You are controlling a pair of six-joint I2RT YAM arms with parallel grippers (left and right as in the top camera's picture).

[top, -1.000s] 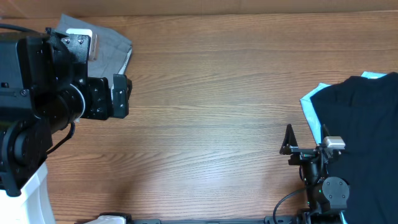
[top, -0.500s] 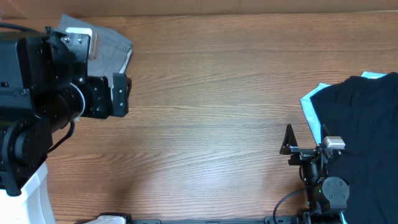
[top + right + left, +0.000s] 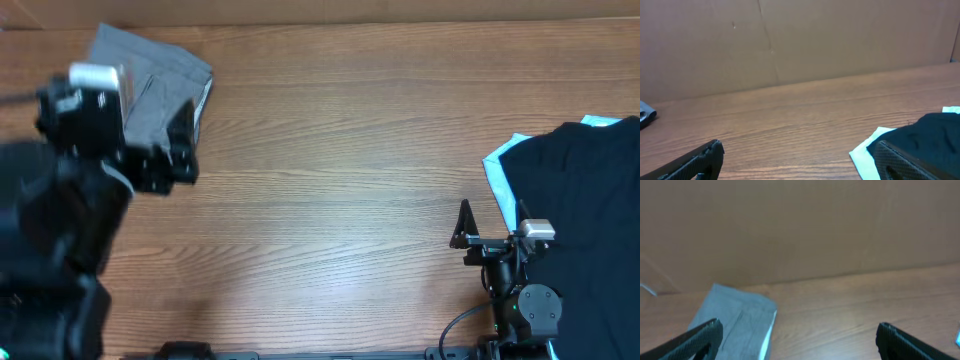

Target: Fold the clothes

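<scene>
The folded grey shorts (image 3: 150, 75) lie at the table's far left corner; they also show in the left wrist view (image 3: 735, 320). My left gripper (image 3: 185, 145) is blurred, just in front of the shorts. In its wrist view its fingers (image 3: 800, 342) are wide apart and empty, above the shorts' right edge. A black garment (image 3: 580, 200) lies at the right on a pale blue one (image 3: 497, 170). My right gripper (image 3: 462, 232) is left of them, open and empty (image 3: 800, 160), its right finger next to the black cloth (image 3: 935, 132).
A brown cardboard wall (image 3: 800, 45) runs along the table's far edge. Bare wooden tabletop (image 3: 340, 180) spans the middle between the two arms. The right arm's base (image 3: 530, 305) stands at the front right.
My left arm has moved up and to the left and is blurred by motion. More of the grey shorts now shows. The right arm and black garment have not moved.
</scene>
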